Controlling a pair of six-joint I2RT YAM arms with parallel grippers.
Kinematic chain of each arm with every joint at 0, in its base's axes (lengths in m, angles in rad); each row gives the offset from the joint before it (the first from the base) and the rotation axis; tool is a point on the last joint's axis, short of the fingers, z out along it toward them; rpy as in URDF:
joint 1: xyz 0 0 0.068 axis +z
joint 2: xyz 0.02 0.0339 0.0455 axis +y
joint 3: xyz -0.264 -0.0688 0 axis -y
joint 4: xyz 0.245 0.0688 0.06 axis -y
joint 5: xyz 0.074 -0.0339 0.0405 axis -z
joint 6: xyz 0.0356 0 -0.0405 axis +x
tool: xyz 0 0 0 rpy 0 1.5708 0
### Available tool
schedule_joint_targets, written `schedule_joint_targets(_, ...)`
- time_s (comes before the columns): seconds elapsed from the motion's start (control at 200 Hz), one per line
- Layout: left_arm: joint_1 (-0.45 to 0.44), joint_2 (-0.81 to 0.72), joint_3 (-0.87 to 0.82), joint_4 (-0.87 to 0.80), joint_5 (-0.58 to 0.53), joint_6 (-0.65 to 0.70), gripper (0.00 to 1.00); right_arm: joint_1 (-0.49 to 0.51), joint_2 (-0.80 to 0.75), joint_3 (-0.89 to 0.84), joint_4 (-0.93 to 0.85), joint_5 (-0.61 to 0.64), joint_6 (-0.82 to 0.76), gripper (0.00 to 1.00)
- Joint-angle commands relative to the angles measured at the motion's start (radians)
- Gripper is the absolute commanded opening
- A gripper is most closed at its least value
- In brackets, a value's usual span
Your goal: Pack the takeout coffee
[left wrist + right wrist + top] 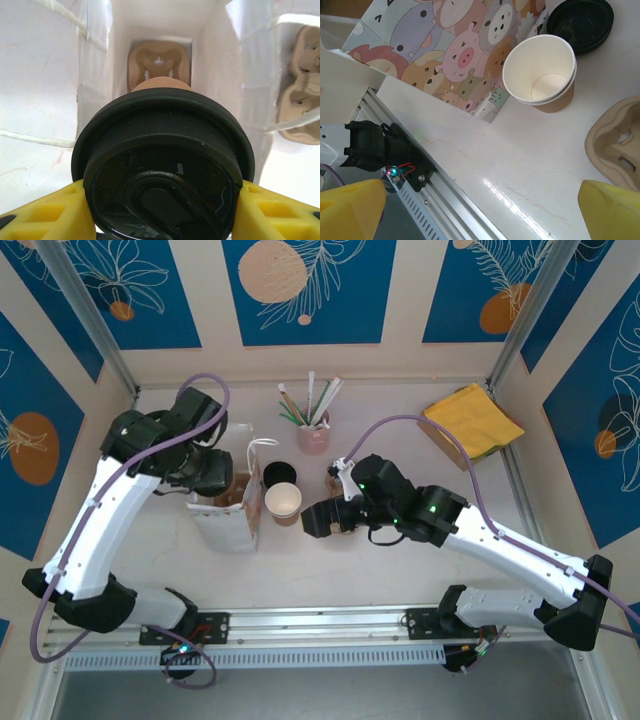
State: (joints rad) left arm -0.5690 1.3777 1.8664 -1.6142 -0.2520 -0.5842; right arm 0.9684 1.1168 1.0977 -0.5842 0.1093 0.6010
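Left gripper (162,216): partly closed; your yellow fingers (45,215) clamp the takeout coffee (162,165) from both sides.
Takeout coffee: upright, lid on, held at the mouth of the white paper bag (45,80), above the cardboard tray (160,62) on the bag's floor.
Step in hand: lowering it into the tray, I judge. Keep it upright and centred between the walls, aim for a tray pocket, and let go only once it sits.
Right gripper (480,215): wide open, holding nothing, near the empty cup (540,70).
Risk: brushing a wall could tip the bag.
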Motion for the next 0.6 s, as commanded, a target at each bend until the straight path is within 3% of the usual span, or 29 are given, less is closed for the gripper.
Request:
schedule_joint_targets(0.0, 0.022, 0.018, -0.022, -0.052, 0.036, 0.024, 0.52, -0.007, -0.008, 0.022, -0.011, 0.012, -0.032, 0.99)
schedule_joint_targets(0.595, 0.084, 0.142, -0.114, 0.011, 0.145, 0.047, 0.52, -0.152, -0.050, -0.025, 0.003, -0.129, -0.079, 0.99)
